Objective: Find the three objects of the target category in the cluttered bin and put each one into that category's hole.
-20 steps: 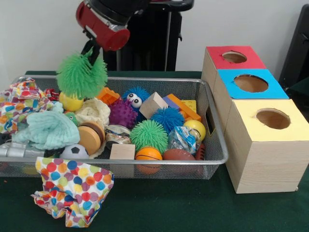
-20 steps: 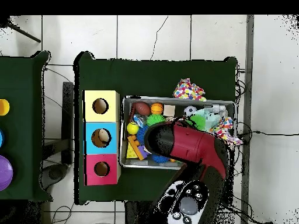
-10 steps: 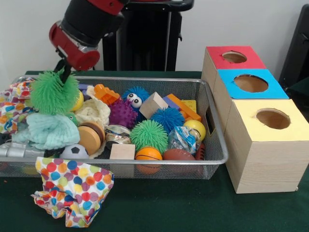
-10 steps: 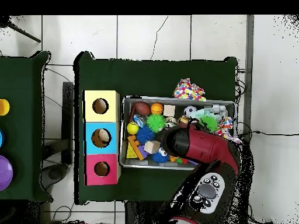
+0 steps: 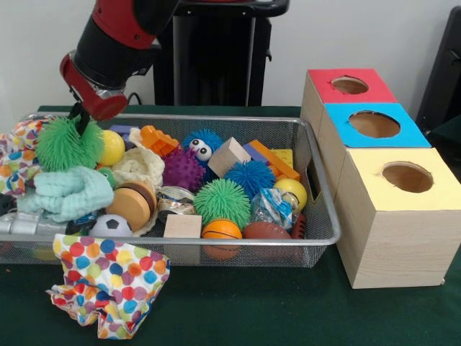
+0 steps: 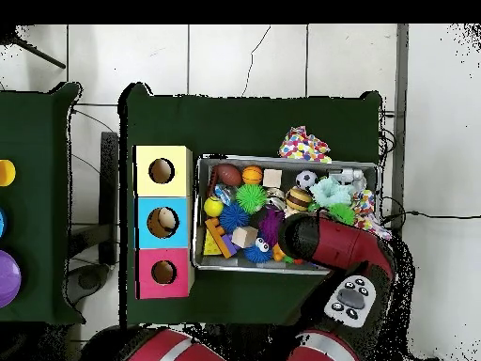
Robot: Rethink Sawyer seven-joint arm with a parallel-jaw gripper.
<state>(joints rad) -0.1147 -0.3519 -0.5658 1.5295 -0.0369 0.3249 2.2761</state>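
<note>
The gripper [image 5: 78, 119] is reaching down from the red and black arm [image 5: 115, 47] and pinching the top of a green spiky ball [image 5: 69, 143]; its dark fingers are narrowed onto the ball's spines, though the tips themselves are buried in them. In the front view the ball is hanging at about nine o'clock in the bin [image 5: 317, 234], just above a mint knitted cloth [image 5: 68, 193] and touching a yellow ball [image 5: 110, 147] at its three o'clock.

From the cloth, a tan and brown bun-like toy [image 5: 132, 204] is lying at three o'clock, pressed against the cloth's edge, with a cream ruffled soft piece [image 5: 140, 166] just above it at twelve o'clock. A purple spiky ball [image 5: 183, 169] is sitting near the bin's middle, a second green spiky ball [image 5: 222, 201] at its five o'clock, and a small basketball [image 5: 221, 231] is resting against the near rim.

Outside the bin, at three o'clock, three boxes are standing in a row; the red-topped box [image 5: 323, 97] is farthest from the camera and its hole [image 5: 350, 85] is showing open. A spotted cloth [image 5: 108, 285] is lying on the table below the bin's near rim.

In the overhead view the arm [image 6: 333, 246] is covering the bin's [image 6: 282, 160] lower right part.
</note>
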